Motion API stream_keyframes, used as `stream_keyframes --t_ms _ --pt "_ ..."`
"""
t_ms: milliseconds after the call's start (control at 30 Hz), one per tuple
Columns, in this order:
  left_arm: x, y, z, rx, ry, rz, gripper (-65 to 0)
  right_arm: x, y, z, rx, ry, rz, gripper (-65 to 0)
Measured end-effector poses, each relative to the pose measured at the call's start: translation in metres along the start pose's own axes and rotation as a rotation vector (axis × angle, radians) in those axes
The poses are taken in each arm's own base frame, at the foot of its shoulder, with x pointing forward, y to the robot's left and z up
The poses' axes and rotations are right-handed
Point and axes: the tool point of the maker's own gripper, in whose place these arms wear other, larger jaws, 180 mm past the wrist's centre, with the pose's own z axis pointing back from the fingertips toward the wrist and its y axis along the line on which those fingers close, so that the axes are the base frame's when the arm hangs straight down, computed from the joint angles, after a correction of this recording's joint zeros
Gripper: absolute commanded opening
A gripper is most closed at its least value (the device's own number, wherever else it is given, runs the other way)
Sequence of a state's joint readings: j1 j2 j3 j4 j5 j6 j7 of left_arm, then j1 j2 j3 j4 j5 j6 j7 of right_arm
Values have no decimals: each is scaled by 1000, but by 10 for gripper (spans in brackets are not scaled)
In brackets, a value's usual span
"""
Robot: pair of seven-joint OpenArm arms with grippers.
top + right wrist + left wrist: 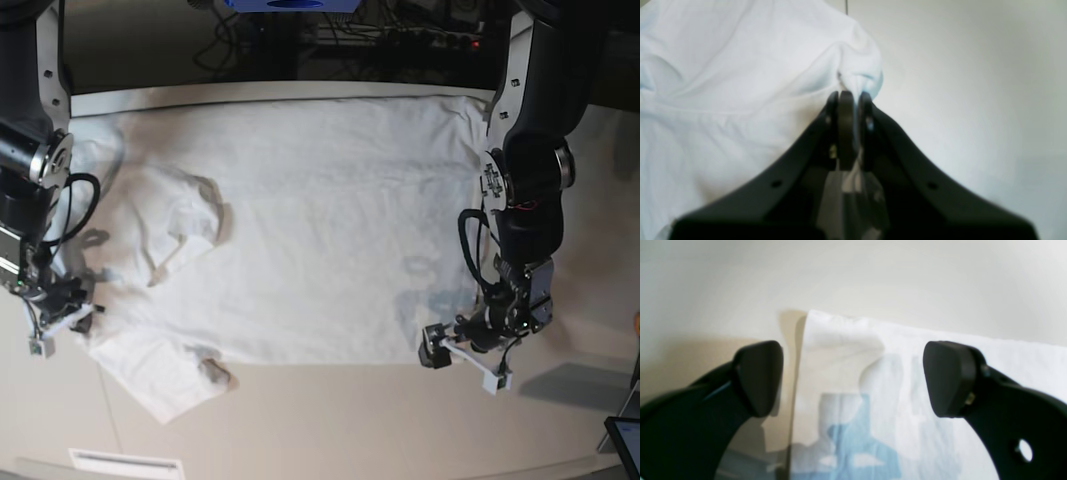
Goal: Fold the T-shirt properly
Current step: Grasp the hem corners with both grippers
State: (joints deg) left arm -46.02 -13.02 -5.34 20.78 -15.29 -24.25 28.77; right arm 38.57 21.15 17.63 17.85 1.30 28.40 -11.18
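The white T-shirt lies spread and wrinkled over the tabletop, with one sleeve sticking out at the near left. My right gripper sits low at the shirt's left edge. In its wrist view the right gripper is shut on a pinched fold of the T-shirt. My left gripper stands open at the shirt's near right corner. In the left wrist view the left gripper straddles the corner of the T-shirt, with one fingertip over bare table and nothing held.
Bare off-white tabletop runs along the near side. A small white label lies near the front edge. Cables and dark equipment sit behind the table's far edge. A screen corner shows at the lower right.
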Motion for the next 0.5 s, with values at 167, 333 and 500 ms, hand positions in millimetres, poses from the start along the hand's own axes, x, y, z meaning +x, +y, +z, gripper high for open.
stream_keyframes --t_ms 167,333,500 --pt "-1 -11 -4 -19 -2 0 -54 0 0 0 0 0 0 -650" --pt "-5 -23 -8 -37 5 -4 -180 0 0 0 0 0 0 -650" --pt "-9 -18 -7 -29 20 -4 -459 0 0 0 0 0 0 -650"
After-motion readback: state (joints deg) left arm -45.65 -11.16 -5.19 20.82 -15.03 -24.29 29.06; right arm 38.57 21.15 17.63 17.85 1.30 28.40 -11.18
